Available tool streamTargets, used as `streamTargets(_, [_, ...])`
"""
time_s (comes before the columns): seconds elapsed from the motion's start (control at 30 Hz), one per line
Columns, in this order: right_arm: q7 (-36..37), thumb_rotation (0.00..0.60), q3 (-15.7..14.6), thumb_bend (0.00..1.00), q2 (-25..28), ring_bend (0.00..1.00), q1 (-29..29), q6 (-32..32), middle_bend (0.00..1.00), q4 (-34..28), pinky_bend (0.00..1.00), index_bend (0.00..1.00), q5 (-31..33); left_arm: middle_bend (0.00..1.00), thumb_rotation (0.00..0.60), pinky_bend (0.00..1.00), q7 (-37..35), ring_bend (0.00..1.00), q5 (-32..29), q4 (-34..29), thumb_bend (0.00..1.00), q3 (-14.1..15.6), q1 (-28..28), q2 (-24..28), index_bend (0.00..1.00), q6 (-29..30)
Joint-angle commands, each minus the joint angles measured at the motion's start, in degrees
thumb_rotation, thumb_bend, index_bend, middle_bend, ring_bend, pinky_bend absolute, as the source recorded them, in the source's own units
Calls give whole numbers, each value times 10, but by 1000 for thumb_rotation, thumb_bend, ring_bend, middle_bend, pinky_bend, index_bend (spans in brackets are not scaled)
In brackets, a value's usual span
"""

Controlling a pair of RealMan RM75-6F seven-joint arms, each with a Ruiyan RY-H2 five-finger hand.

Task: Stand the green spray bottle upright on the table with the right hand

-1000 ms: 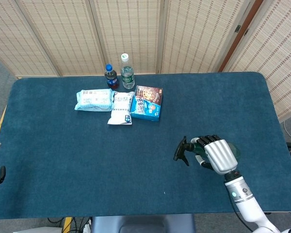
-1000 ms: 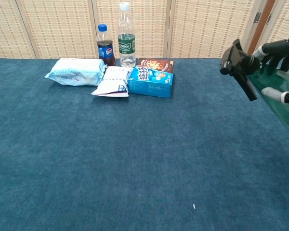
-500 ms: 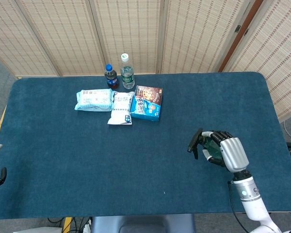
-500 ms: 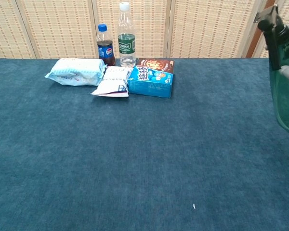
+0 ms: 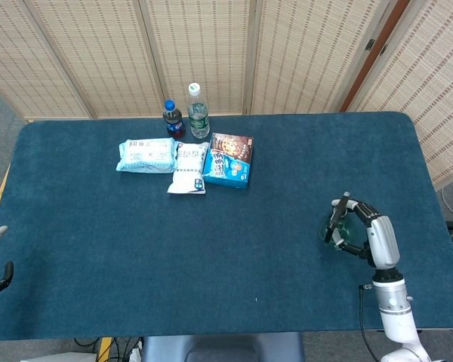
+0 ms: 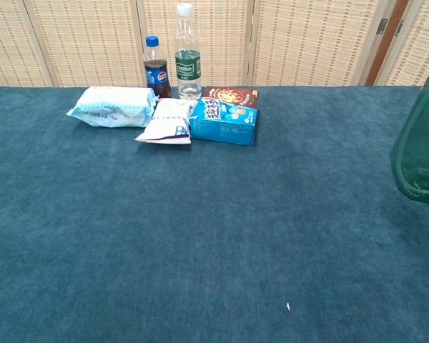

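Head view: right hand [image 5: 375, 238] grips green spray bottle [image 5: 338, 226], near-upright.

A blue box [image 5: 230, 159] is lying on the table [image 5: 136, 241]. Two white packets [image 5: 146, 154] are lying just left of it. Two bottles [image 5: 198, 111] are standing behind it.

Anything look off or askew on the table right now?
Only the translucent green spray bottle: the right hand holds it at the table's right side, base seemingly off the blue cloth, not yet set down. The snack packs, box and two drink bottles at the back look tidy.
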Motion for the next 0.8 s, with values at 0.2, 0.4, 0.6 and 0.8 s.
streamTargets(0.2, [103, 600, 16, 335, -50, 415, -22, 29, 473, 77, 515, 378, -18, 11, 600, 0, 4, 0, 0, -1, 460, 1, 1, 1, 133, 0])
streamTargets(0.4, [214, 600, 18, 335, -110, 415, -34, 57, 473, 172, 515, 378, -27, 11, 600, 0, 3, 0, 3, 4, 460, 5, 2, -3, 133, -1])
streamTargets(0.6, [286, 600, 25, 335, -158, 415, -43, 64, 473, 259, 515, 378, -21, 11, 600, 0, 11, 0, 2, -1, 460, 9, 8, 2, 133, 5])
streamTargets(0.8, [333, 600, 32, 335, -182, 415, -53, 61, 473, 314, 515, 378, -8, 11, 600, 0, 11, 0, 4, 4, 460, 11, 7, -4, 133, 0])
